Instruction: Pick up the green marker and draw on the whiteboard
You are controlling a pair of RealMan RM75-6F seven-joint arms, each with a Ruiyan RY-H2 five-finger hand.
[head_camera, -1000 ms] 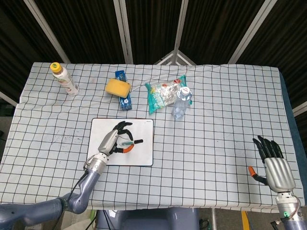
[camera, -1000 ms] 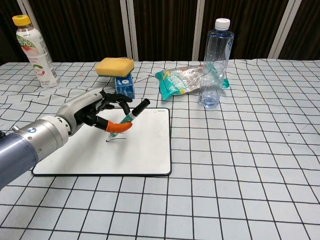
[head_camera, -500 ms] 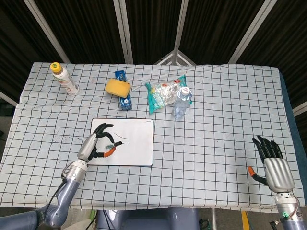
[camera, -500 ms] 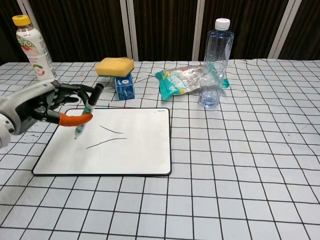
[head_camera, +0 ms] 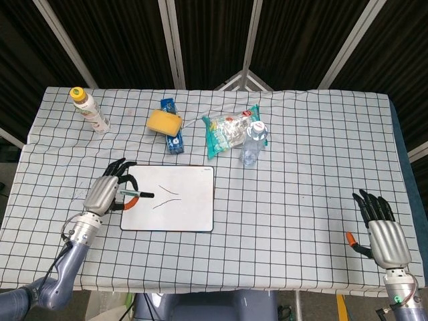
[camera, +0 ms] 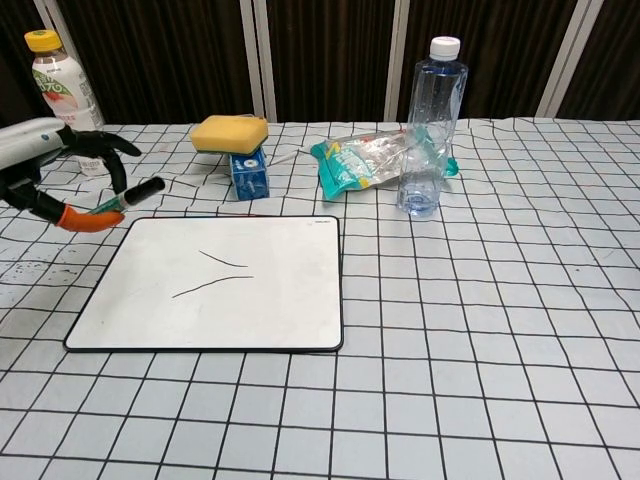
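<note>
Two strokes drawn on whiteboard [head_camera: 177, 217]; drawing largely done. Marker [head_camera: 138, 194] pinched in left hand [head_camera: 107, 194], held off board's left edge. Right hand [head_camera: 382, 224] idle, fingers apart, holding nothing.

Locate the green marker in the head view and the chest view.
Head view: marker left of centre, held by the left robot hand over the whiteboard's left edge.
Chest view: marker at far left, above the whiteboard's top-left corner.
Shared landmark: yellow sponge behind the board.
</note>
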